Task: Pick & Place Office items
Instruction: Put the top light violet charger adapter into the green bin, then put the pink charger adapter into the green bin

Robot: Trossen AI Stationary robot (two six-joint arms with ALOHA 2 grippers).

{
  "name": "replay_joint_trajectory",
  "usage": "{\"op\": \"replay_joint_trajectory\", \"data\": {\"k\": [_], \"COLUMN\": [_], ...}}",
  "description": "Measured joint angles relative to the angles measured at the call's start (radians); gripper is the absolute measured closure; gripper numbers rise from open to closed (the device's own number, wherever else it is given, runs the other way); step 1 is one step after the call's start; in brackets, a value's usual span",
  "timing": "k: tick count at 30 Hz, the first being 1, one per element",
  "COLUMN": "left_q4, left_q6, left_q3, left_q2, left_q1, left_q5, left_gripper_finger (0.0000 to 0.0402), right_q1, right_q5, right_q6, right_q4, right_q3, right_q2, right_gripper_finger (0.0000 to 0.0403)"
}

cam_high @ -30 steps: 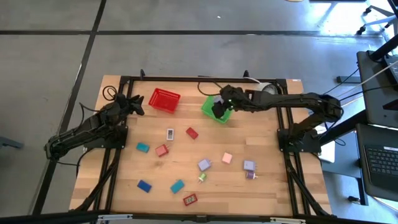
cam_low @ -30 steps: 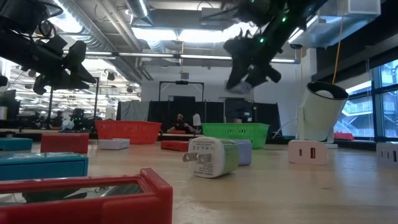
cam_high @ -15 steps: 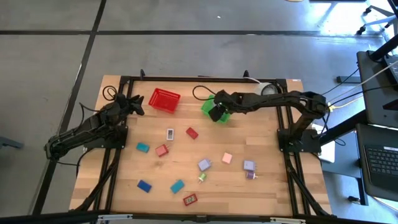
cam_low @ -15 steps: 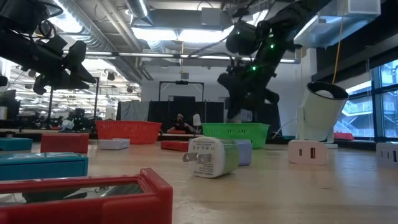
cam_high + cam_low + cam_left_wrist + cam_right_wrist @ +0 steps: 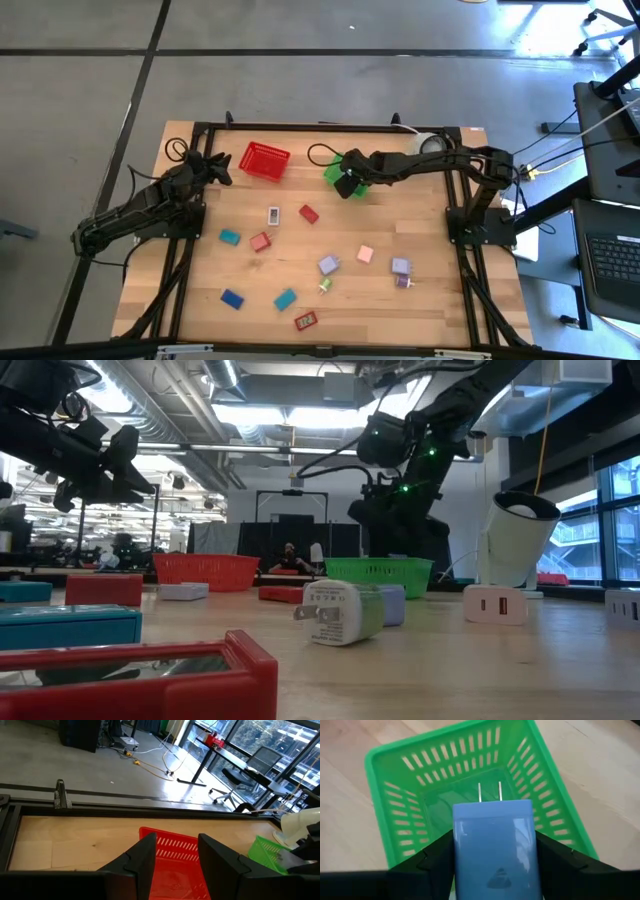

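Even overhead light fell on the table [image 5: 420, 310], shadows faint. Low view: ceiling lights [image 5: 300, 415] glared, the nearest red piece [image 5: 140, 680] was out of focus.

My right arm stretches from its base at the table's right edge across the far side toward the middle, wrist bent downward, so the right gripper [image 5: 346, 184] hangs low near the far centre of the table. In the low view the right arm comes down from above with its green lights showing. Through its wrist camera I see its two dark fingers [image 5: 427, 862] pressed against either side of a blue plug-in block (so it is clamped, not loose). My left arm waits folded at the left side, its left gripper [image 5: 215, 167] pointing toward the far edge, fingers [image 5: 140, 860] partly open.
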Motion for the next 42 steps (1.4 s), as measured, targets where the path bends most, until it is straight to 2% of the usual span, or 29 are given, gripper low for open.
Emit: {"op": "replay_joint_trajectory", "data": {"k": [16, 21, 33, 37, 42], "left_q4": [0.0, 0.0, 0.0, 0.0, 0.0], "left_q6": [0.0, 0.0, 0.0, 0.0, 0.0], "left_q3": [0.0, 0.0, 0.0, 0.0, 0.0], "left_q2": [0.0, 0.0, 0.0, 0.0, 0.0], "left_q1": [0.0, 0.0, 0.0, 0.0, 0.0], "left_q5": [0.0, 0.0, 0.0, 0.0, 0.001], "left_gripper_finger": [0.026, 0.026, 0.026, 0.026, 0.026], "right_q1": [0.0, -0.002, 0.016, 0.045, 0.1], "right_q5": [0.002, -0.001, -0.008, -0.056, -0.095], "right_q6": [0.026, 0.02, -0.138, -0.148, -0.074], "right_q4": [0.003, -0.04, -0.462, -0.601, -0.784], "right_q3": [0.001, 0.051, 0.36, 0.374, 0.373], "right_q2": [-0.004, -0.012, -0.043, -0.061, -0.066], "right_gripper_finger": [0.01, 0.0081, 0.0093, 0.0096, 0.0097]}}
